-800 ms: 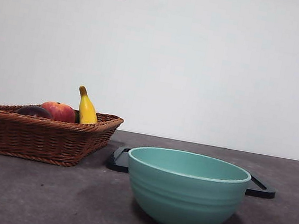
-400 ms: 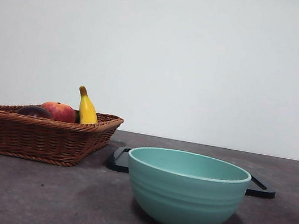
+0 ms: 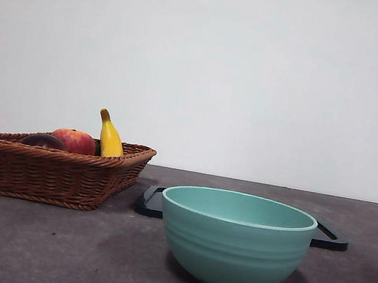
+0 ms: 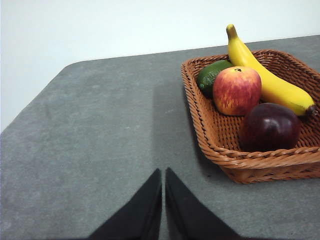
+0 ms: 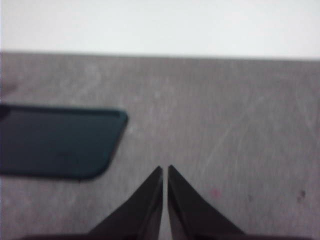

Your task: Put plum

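Open air above the plum [image 4: 270, 126], peach [image 4: 236, 90] and banana [image 4: 267, 80] close alongside, basket [image 4: 200, 120] rim low.

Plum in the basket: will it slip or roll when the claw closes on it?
The plum is round and glossy, so it may slip between narrow jaws. It probably rolls if nudged, though the basket wall and the banana beside it should limit that.

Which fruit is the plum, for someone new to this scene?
Find the wicker basket on the grey table. The plum lies in it beside the red-yellow apple and banana. It alone is glossy dark maroon, almost black.
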